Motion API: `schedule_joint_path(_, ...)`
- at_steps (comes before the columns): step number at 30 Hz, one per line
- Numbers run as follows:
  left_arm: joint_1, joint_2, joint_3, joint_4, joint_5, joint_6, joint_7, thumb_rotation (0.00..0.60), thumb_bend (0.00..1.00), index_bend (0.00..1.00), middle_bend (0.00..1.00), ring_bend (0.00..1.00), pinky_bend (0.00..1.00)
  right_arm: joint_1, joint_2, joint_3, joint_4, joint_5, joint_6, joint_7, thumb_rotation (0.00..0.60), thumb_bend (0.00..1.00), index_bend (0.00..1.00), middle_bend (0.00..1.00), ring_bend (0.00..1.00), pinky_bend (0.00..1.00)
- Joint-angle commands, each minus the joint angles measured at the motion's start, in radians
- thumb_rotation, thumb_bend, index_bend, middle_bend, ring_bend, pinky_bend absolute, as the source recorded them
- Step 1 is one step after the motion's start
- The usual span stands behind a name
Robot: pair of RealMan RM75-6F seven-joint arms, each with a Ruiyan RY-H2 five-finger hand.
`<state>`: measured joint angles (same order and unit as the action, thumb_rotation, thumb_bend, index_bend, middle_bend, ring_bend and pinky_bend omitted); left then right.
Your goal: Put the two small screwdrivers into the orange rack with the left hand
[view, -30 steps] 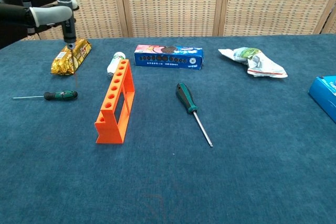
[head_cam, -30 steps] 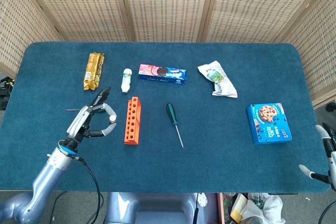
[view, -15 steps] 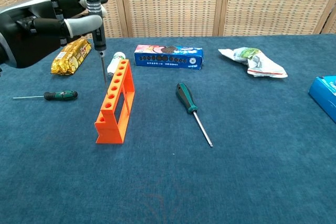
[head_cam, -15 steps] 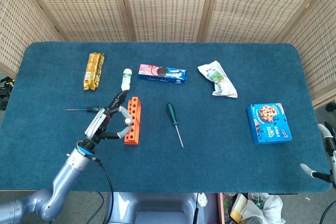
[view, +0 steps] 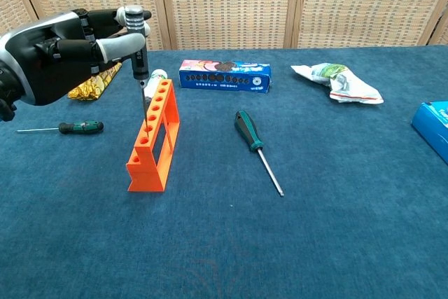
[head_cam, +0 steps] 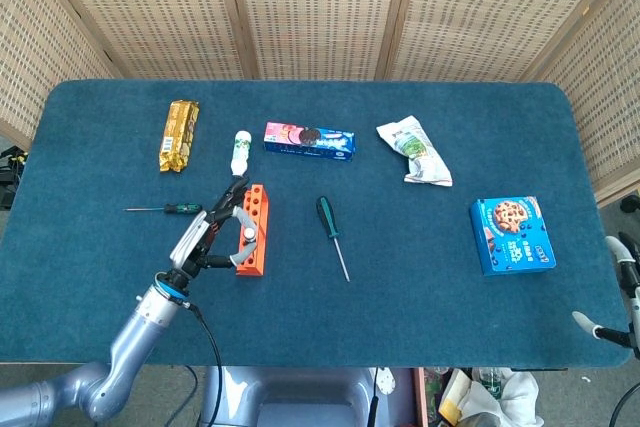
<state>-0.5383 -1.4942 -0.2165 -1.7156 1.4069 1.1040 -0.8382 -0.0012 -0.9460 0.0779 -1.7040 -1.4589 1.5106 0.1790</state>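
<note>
My left hand pinches a small screwdriver with a black handle and silver cap, held upright. Its thin shaft points down onto the top of the orange rack, with the tip at one of the holes near the rack's front half. The second small screwdriver, green-handled, lies flat on the cloth left of the rack. My right hand shows only at the bottom right edge of the head view, fingers apart and holding nothing.
A larger green-black screwdriver lies right of the rack. Behind it are a white bottle, a gold snack bar, a blue cookie box and a white pouch. A blue biscuit box sits far right.
My left hand has carried the black-handled screwdriver rightwards from left of the rack to over the rack and lowered its tip to the rack's top. Nothing else moved.
</note>
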Motion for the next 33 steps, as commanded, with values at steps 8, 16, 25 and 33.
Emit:
schedule_joint_path(8,-0.002,0.011,0.004,0.007,0.003,0.002,-0.007,0.600,0.48,0.64,0.00,0.00,0.00,-0.002,0.001,0.000,0.001,-0.001,0.004,0.004,0.600,0.00,0.00,0.00,0.00,0.00)
schedule_joint_path(16,0.002,0.029,0.006,-0.003,0.003,0.006,-0.014,0.600,0.48,0.64,0.00,0.00,0.00,-0.001,0.000,0.000,-0.001,-0.001,0.002,-0.001,0.600,0.00,0.00,0.00,0.00,0.00)
schedule_joint_path(25,-0.011,0.014,0.004,0.004,-0.010,-0.012,-0.010,0.600,0.48,0.64,0.00,0.00,0.00,-0.003,0.003,0.000,-0.002,-0.003,0.005,0.003,0.600,0.00,0.00,0.00,0.00,0.00)
schedule_joint_path(33,-0.013,-0.007,0.011,0.022,-0.020,-0.016,0.001,0.600,0.48,0.64,0.00,0.00,0.00,-0.003,0.006,0.001,0.002,-0.002,0.005,0.016,0.600,0.00,0.00,0.00,0.00,0.00)
